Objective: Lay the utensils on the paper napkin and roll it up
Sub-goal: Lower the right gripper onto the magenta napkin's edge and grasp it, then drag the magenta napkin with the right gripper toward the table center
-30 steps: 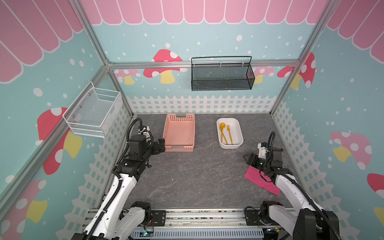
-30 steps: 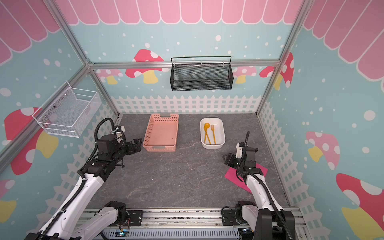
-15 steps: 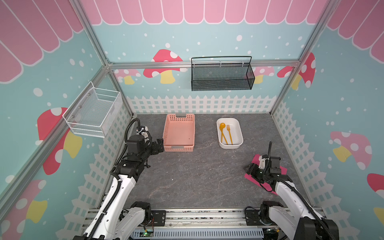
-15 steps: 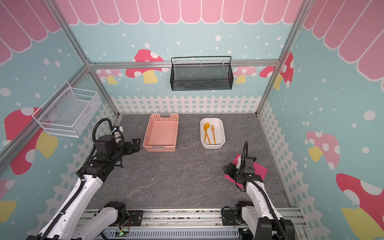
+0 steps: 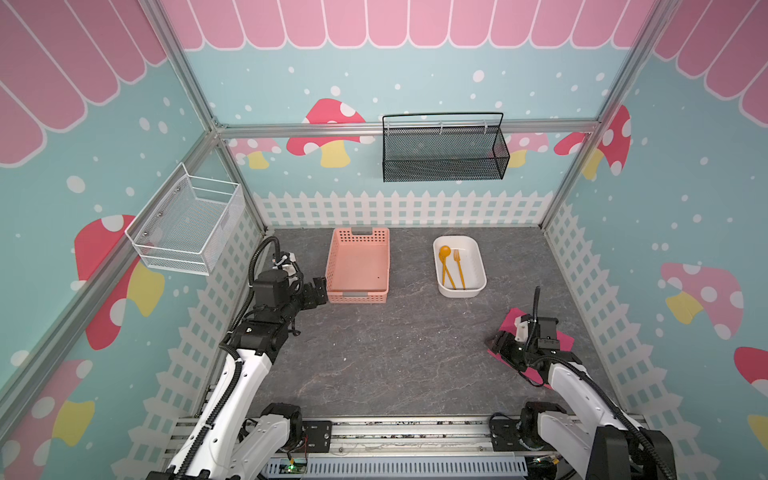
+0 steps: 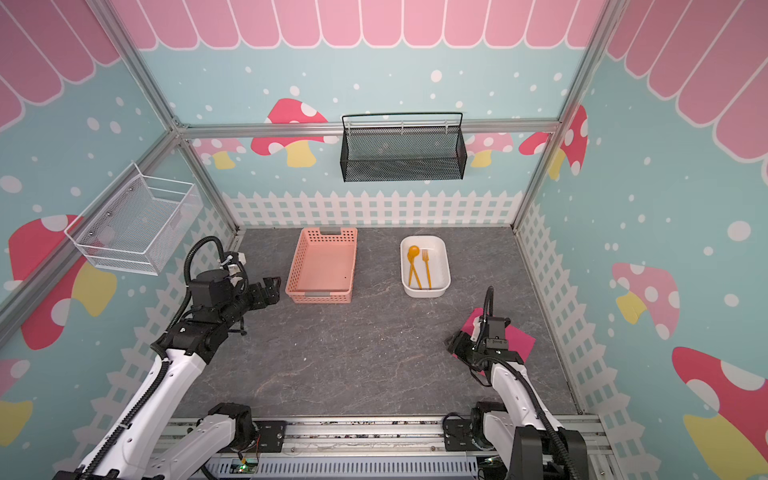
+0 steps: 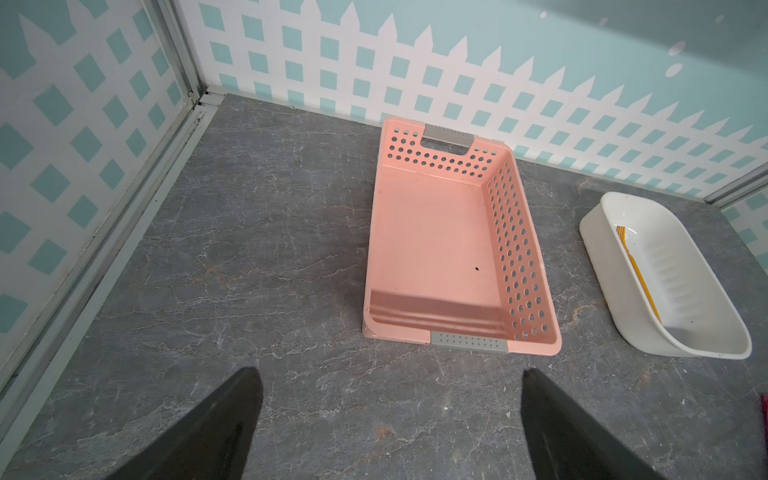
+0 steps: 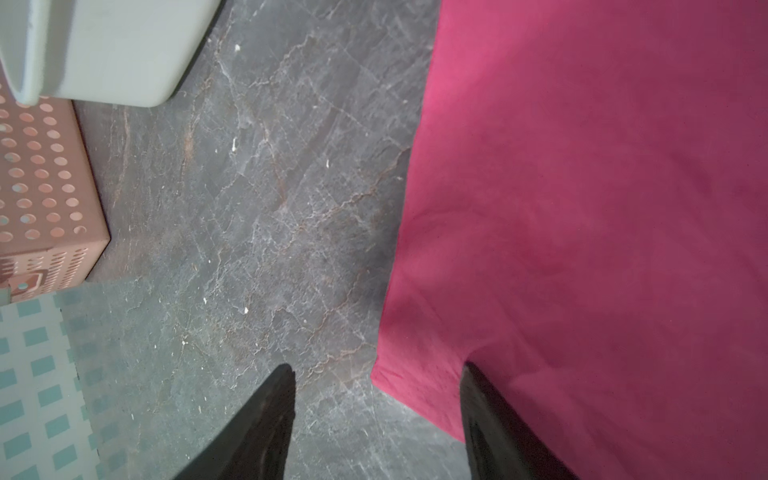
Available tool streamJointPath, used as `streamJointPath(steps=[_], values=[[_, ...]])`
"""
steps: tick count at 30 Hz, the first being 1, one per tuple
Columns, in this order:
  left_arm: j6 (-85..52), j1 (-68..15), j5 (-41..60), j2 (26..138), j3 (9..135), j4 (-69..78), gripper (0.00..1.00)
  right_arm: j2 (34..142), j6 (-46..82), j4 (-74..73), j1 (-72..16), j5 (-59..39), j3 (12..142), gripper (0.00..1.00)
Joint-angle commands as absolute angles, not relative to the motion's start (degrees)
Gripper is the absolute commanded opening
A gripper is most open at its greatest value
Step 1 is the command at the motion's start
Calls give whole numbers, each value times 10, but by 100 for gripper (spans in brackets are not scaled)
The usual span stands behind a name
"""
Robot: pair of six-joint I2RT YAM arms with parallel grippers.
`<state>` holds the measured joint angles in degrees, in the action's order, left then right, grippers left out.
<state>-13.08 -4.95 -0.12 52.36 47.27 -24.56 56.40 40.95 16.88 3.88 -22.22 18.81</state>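
The orange-yellow utensils, a spoon and a fork with a thin straight piece beside them, lie in a white dish at the back right; both top views show them. The hot-pink paper napkin lies flat at the right, partly under my right arm. My right gripper is open and low at the napkin's left corner, one finger over the paper and one over the table. My left gripper is open and empty by the basket's near left corner.
A salmon-pink perforated basket stands empty at the back centre. The white dish's rim and the basket show in the wrist views. A black mesh shelf and a white wire basket hang on the walls.
My right gripper has come down and toward the front, onto the napkin's left corner. The left arm has barely moved.
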Motion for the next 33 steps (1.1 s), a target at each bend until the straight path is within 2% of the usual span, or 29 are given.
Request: streamJointPath(steps=[1, 6, 20, 33], values=[[-132, -46, 5, 524, 464, -247, 98, 578, 401, 183, 26, -244, 170, 65], [-130, -41, -1, 523, 467, -251, 97, 572, 437, 172, -14, -251, 171, 64], [-134, -29, 11, 525, 461, -245, 97, 593, 591, 92, -199, -229, 188, 62], [-136, -29, 22, 536, 462, -244, 97, 726, 667, -12, -334, -190, 235, 61]])
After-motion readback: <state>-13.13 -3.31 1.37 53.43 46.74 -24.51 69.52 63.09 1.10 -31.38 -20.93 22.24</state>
